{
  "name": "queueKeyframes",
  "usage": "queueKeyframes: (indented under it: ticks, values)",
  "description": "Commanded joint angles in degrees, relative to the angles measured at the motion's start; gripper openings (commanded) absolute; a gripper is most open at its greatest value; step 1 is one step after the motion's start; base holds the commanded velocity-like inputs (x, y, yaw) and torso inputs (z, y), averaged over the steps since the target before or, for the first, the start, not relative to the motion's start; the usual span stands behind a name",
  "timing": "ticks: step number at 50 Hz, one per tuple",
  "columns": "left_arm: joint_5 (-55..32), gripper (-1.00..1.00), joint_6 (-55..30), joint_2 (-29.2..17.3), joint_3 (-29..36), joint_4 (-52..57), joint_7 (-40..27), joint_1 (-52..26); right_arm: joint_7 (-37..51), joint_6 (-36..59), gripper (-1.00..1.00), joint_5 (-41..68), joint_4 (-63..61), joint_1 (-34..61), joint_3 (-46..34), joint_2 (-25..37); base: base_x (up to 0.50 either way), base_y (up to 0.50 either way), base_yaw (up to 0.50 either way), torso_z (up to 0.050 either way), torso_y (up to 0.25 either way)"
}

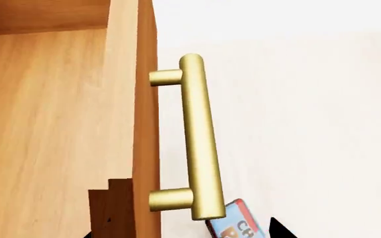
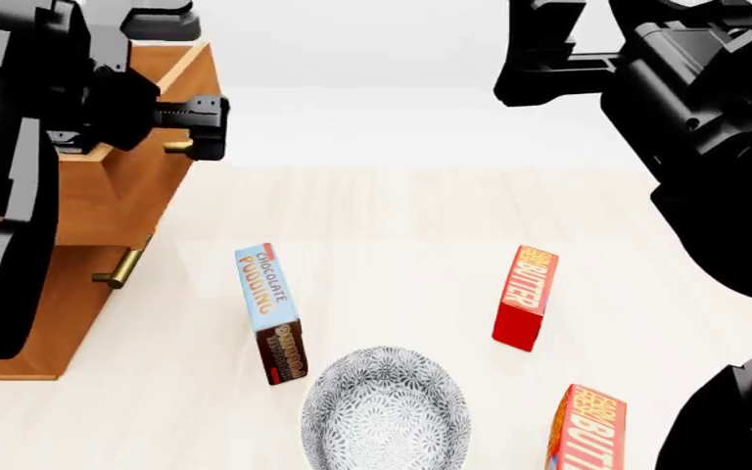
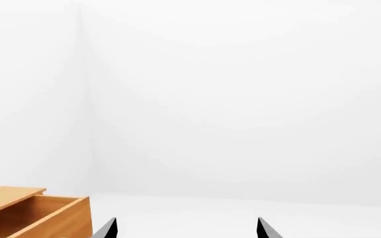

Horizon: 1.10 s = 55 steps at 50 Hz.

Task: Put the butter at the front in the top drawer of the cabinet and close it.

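Upper left, the left hand [image 2: 200,127] hovers parted at the open top drawer [image 2: 121,186]; the right hand [image 3: 187,229] spreads wide; front butter [image 2: 587,431] stands lower right.

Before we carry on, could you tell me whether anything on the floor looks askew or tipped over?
No, the blue-and-brown chocolate pudding box sits square, not leaning. Both red butter cartons stand upright.

Glossy black blocky arms, left arm [image 2: 36,117], right arm [image 2: 703,108]

Left hand [image 2: 200,125] hangs with fingers parted; right hand [image 3: 186,229], raised high, also gapes.
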Motion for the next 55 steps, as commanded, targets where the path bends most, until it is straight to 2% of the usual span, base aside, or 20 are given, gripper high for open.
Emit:
queueKeyframes:
  ticks: [1,11,18,22,25,28,30,36,40,45,51,55]
  values:
    - [-3.6,1.00,-1.2,3.8,-5.0,0.1,5.4,-2.7,0.2,-0.5,1.00,0.5,0.0,-0.4,0.2,0.2,0.00,0.00,0.00,0.000,0.000]
    - [-5.7,1.00,-0.5,8.8,-6.3,0.2,10.5,-3.3,0.5,-1.0,1.00,0.9,-0.2,-1.1,0.6,0.5,0.00,0.00,0.00,0.000,0.000]
    - [-33.9,1.00,-0.7,9.0,7.0,3.3,4.8,-5.8,0.6,-1.5,1.00,0.9,-0.1,-1.2,0.4,0.5,0.00,0.00,0.00,0.000,0.001]
    - [-44.9,1.00,1.0,9.0,13.8,3.4,2.5,-8.3,0.7,-1.6,1.00,1.1,-0.2,-1.1,0.5,0.6,0.00,0.00,-0.01,0.000,0.003]
    - [-49.4,1.00,2.3,9.0,17.1,2.6,1.9,-10.4,0.9,-1.5,1.00,1.5,-0.4,-1.0,0.7,0.7,0.00,0.00,-0.01,0.000,0.004]
    - [-50.1,1.00,5.4,8.9,18.4,0.9,0.8,-13.6,1.0,-1.5,1.00,1.7,-0.5,-0.9,0.8,0.8,0.00,0.00,-0.01,0.000,0.004]
    - [-49.5,1.00,8.4,8.2,17.8,1.4,-2.6,-15.4,1.1,-1.5,1.00,1.9,-0.6,-0.9,0.9,0.9,0.00,0.00,-0.01,0.000,0.005]
    - [-54.0,1.00,10.7,-2.5,8.6,34.4,-27.0,-9.0,1.2,-1.6,1.00,2.3,-0.7,-0.8,1.0,1.1,0.00,0.00,0.00,0.000,0.000]
    - [-54.1,1.00,12.1,-7.9,6.0,52.5,-37.8,-2.2,1.2,-1.8,1.00,2.4,-0.6,-0.5,0.9,1.1,0.00,0.00,0.00,0.000,0.000]
    - [-56.4,1.00,14.7,-13.9,0.9,70.6,-45.4,8.3,1.1,-2.2,1.00,2.6,-0.8,-0.9,1.0,1.2,0.00,0.00,0.00,0.000,0.000]
    - [-58.2,1.00,15.4,-19.9,-3.4,85.5,-52.0,15.7,1.4,-2.3,1.00,3.0,-1.1,-1.4,1.3,1.4,0.00,0.00,0.00,0.000,0.000]
    - [-57.6,1.00,16.8,-23.3,-4.1,93.0,-53.0,19.5,1.6,-2.4,1.00,3.1,-1.3,-1.7,1.3,1.3,0.00,0.00,0.00,0.000,0.000]
